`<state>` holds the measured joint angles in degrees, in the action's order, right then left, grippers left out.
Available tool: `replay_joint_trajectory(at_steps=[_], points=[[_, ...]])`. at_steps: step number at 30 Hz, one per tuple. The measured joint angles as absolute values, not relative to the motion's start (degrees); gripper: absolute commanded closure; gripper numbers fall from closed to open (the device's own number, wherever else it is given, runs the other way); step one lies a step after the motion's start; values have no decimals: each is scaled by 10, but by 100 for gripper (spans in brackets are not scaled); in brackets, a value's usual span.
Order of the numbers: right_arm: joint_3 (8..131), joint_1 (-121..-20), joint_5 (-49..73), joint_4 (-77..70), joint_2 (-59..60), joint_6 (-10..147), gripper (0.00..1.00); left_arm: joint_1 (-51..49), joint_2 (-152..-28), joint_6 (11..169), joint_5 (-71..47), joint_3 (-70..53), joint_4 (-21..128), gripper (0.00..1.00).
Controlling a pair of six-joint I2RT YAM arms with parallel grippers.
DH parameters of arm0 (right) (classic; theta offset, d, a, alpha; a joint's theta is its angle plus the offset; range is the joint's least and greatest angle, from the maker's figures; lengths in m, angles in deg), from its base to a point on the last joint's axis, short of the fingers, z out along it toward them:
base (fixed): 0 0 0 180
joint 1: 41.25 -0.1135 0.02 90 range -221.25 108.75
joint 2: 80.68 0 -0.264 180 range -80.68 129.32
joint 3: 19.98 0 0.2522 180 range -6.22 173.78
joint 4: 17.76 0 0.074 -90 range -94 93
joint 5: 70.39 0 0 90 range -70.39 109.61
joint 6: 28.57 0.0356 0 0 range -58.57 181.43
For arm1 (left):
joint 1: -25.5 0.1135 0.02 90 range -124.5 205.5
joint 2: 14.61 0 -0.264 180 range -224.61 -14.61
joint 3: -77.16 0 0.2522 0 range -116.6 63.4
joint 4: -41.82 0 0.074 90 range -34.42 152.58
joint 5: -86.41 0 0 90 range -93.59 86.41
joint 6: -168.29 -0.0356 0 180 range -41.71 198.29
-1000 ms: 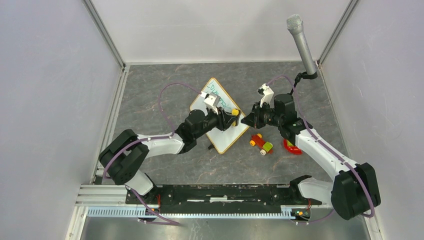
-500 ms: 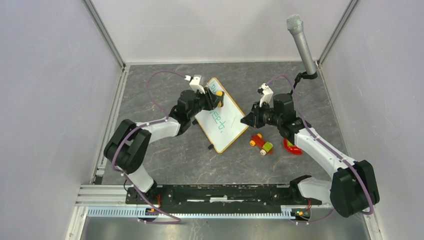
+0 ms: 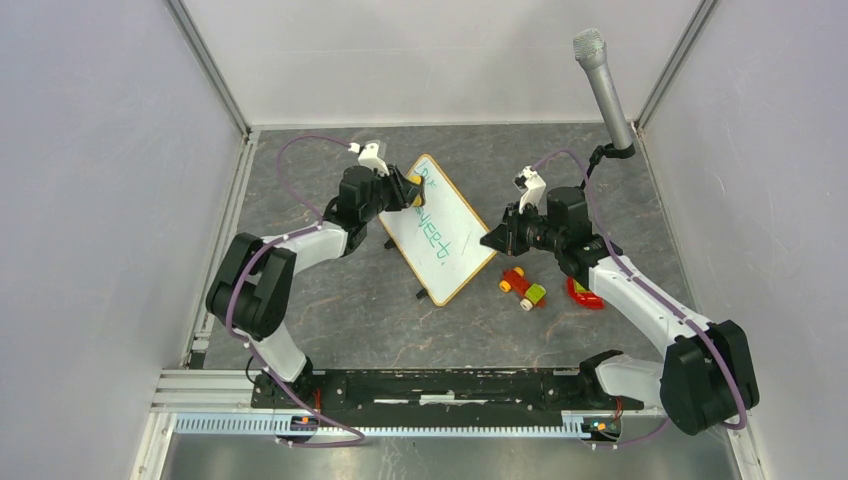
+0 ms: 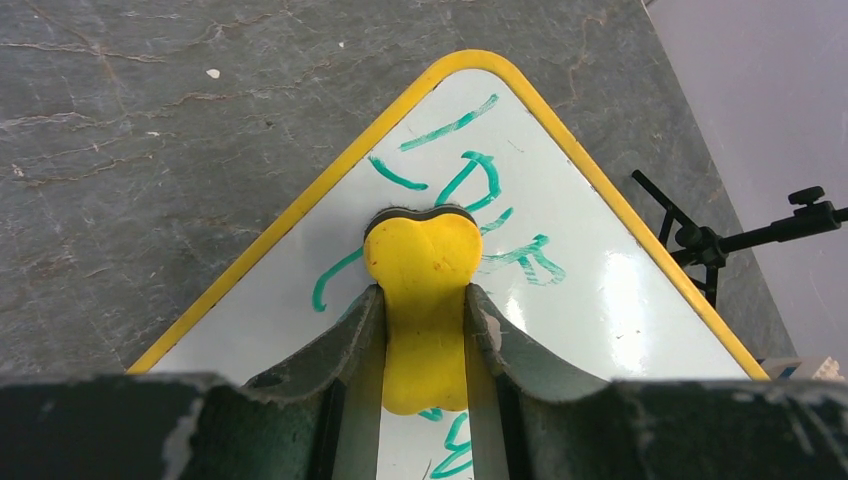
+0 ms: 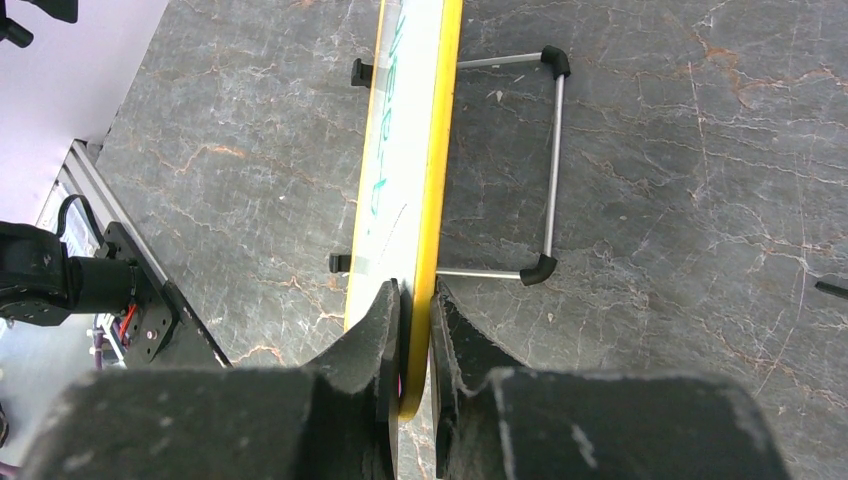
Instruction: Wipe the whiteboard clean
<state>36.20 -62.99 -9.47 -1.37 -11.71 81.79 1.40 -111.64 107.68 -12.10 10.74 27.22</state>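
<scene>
The whiteboard (image 3: 445, 245) has a yellow-looking frame and green handwriting, and stands tilted on wire feet (image 5: 553, 170) in mid table. My left gripper (image 3: 408, 190) is shut on a yellow eraser (image 4: 425, 270), which presses on the board (image 4: 610, 300) near its far corner, over the green letters. My right gripper (image 3: 492, 240) is shut on the board's right edge (image 5: 441, 150), one finger on each side of the frame. Green writing shows along the board's middle and near the eraser.
A red, yellow and green toy car (image 3: 523, 287) lies just right of the board's near end. A red object (image 3: 585, 294) lies under the right forearm. A grey microphone (image 3: 603, 85) on a black stand rises at the far right corner. Walls close in the table.
My left gripper has swept the eraser from the board's middle up and left to its far corner. The right gripper has kept its hold on the board's edge.
</scene>
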Motion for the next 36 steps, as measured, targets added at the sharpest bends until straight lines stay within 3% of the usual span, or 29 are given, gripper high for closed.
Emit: replay_joint_trajectory(at_steps=[15, 25, 36], points=[[361, -629, -94, -9, -117, 818, 100, -14, -1121, 1046, -147, 98, 254, 83], [361, -628, -85, -12, -113, 818, 100, 1, -1184, 1034, -154, -42, 366, 85], [362, -628, -85, -13, -110, 816, 100, 21, -1201, 1033, -154, -65, 397, 87]])
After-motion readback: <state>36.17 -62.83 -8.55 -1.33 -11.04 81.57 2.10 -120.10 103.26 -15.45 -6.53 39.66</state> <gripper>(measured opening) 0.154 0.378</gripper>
